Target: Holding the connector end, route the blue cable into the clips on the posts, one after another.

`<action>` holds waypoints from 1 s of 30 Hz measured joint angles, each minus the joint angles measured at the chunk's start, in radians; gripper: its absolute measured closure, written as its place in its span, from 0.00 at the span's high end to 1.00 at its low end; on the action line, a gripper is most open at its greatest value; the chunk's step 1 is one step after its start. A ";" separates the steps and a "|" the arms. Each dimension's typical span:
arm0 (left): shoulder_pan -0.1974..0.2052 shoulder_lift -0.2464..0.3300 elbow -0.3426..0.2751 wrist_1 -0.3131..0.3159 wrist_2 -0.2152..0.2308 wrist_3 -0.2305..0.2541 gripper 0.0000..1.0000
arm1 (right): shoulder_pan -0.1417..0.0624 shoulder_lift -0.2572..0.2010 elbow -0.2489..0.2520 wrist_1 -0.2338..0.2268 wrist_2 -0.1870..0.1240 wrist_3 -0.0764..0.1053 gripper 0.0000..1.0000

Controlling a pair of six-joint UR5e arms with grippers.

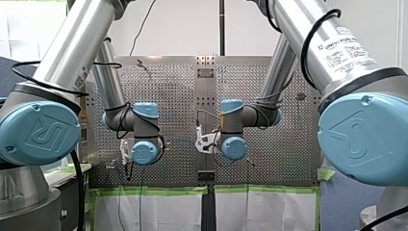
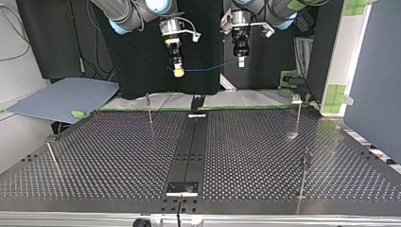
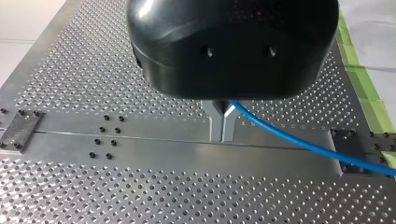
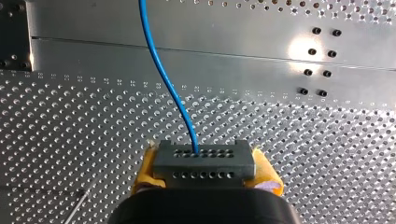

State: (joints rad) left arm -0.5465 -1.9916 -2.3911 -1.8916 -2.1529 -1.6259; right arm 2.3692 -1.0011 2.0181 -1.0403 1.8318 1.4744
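The right gripper (image 4: 204, 164), yellow pads (image 4: 145, 169) clamped on the grey connector (image 4: 203, 155), and the left gripper (image 3: 222, 125), shut on the blue cable (image 2: 208, 69), hold it crosswise high above the perforated table (image 2: 94, 156), the nearest post (image 2: 149, 108) below the right gripper.

Past my tabletop (image 2: 118, 156) full of little holes, I see a flat blue-gray sheet (image 2: 61, 99) and some bits of green tape (image 2: 335, 93).

"UNIVERSAL ROBOTS" is printed on a white label (image 1: 347, 52) on the arm (image 1: 293, 24) at the front view's upper right; its smaller lines cannot be read. A "UR" emblem is embossed on the blue joint caps (image 1: 38, 133).
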 joint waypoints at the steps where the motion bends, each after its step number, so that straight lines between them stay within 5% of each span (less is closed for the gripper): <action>1: 0.000 0.000 0.000 0.000 0.000 0.000 0.00 | 0.000 0.000 0.000 0.000 0.000 0.000 0.00; 15: 0.002 -0.003 0.001 0.001 0.000 0.002 0.00 | 0.000 0.000 -0.001 0.000 0.000 0.000 0.00; 30: 0.006 -0.102 0.003 0.003 0.003 0.006 0.00 | -0.002 0.000 0.000 0.000 0.000 0.000 0.00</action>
State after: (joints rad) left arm -0.5403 -2.0937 -2.3880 -1.8886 -2.1498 -1.6199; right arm 2.3677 -1.0011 2.0181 -1.0403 1.8317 1.4744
